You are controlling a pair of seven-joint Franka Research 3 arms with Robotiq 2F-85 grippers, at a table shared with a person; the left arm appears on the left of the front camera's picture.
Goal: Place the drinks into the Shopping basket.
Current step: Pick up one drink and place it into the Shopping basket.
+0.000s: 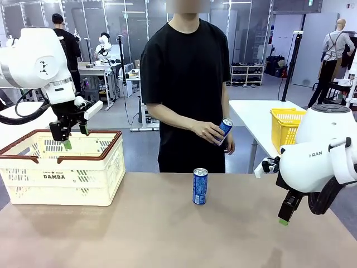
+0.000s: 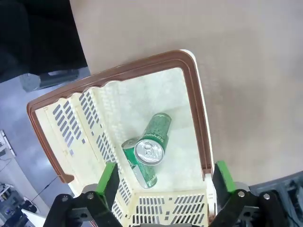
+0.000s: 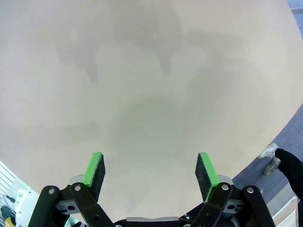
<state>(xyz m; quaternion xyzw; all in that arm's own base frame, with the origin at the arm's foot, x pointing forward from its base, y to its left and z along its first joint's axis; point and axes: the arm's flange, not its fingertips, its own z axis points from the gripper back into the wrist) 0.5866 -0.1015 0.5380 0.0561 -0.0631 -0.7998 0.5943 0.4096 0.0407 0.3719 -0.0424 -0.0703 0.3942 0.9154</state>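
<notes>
Two green drinks, one can [image 2: 157, 130] touching the other [image 2: 139, 168], lie on the floor of the cream Shopping basket [image 1: 61, 173], which sits at the robot's left end of the tabletop [image 1: 167, 240]. Directly above them hangs the left gripper [image 2: 165, 176], its fingers spread wide and holding nothing. A blue can [image 1: 199, 186] stands upright near the middle of the tabletop, well apart from the basket. A second blue can [image 1: 225, 127] is tilted in the hand [image 1: 209, 132] of the person at the far side. The right gripper [image 1: 284, 220] hovers low over bare tabletop at the robot's right, its fingers likewise released and empty. By this count the job looks about half done, with two cans in and two blue ones yet to go.
</notes>
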